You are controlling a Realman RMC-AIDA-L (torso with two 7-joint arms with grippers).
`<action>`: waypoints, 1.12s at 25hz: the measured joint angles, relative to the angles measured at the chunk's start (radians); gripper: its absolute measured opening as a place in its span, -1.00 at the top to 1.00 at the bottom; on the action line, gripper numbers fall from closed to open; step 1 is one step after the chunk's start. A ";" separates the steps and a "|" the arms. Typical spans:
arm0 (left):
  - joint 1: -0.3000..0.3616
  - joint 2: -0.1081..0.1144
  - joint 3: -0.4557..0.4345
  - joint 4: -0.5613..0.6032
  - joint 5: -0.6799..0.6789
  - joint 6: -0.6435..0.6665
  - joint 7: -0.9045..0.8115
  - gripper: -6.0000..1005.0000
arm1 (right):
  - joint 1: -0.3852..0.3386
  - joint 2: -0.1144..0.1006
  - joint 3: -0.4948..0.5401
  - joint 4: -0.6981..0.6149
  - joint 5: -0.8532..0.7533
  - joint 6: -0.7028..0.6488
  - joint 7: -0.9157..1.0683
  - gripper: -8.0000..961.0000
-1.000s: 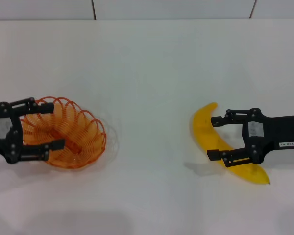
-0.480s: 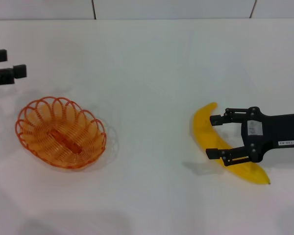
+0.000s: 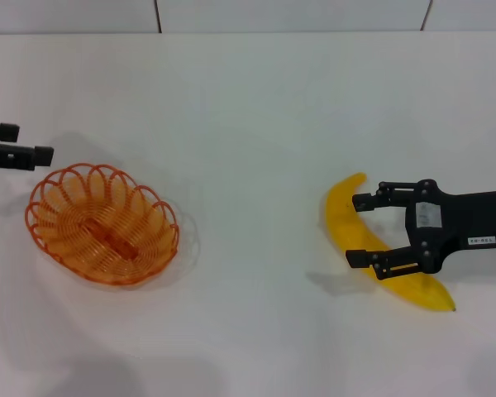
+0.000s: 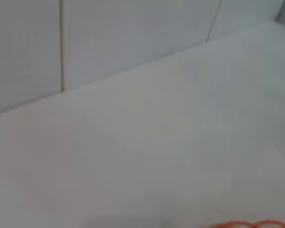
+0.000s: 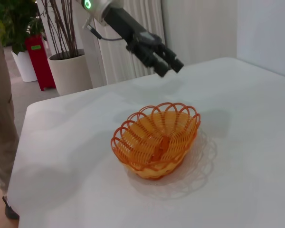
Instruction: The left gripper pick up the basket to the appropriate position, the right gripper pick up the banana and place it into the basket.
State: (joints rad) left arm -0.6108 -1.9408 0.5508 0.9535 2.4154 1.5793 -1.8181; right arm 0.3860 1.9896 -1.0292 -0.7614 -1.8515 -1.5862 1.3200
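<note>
My right gripper hovers above the banana with fingers spread wide — its long axis running 11 to 5 o'clock; my left gripper, also open, hovers at 10 o'clock off the basket.

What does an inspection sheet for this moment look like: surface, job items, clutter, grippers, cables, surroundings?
Surface: white table, bare between the items.
Job's things: orange wire basket upright on the robot's left, nothing in it; banana lying flat on the right.
Clutter: nothing seen.
Grippers: left gripper open, in the air beyond the basket, holding nothing; right gripper open, fingers above the banana.
Cables: thin lead along the left arm.
Surroundings: potted plants, a pale curtain, part of a person beside the table.
</note>
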 joint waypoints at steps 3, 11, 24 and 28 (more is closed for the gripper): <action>-0.007 -0.009 0.001 0.000 0.035 -0.019 -0.006 -0.64 | 0.001 0.000 0.000 0.001 0.000 0.000 0.001 -0.83; -0.015 -0.015 0.082 -0.028 0.067 -0.091 -0.031 -0.60 | 0.002 0.000 0.000 0.003 0.000 0.000 0.002 -0.83; -0.007 -0.071 0.187 -0.048 0.115 -0.230 -0.054 -0.54 | 0.002 0.002 0.000 0.004 -0.001 0.000 0.002 -0.83; -0.006 -0.077 0.188 -0.048 0.116 -0.241 -0.049 -0.52 | 0.002 0.003 0.000 0.004 -0.001 0.000 0.002 -0.83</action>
State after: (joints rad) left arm -0.6172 -2.0174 0.7384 0.9052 2.5311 1.3381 -1.8675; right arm 0.3882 1.9926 -1.0292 -0.7577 -1.8525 -1.5862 1.3223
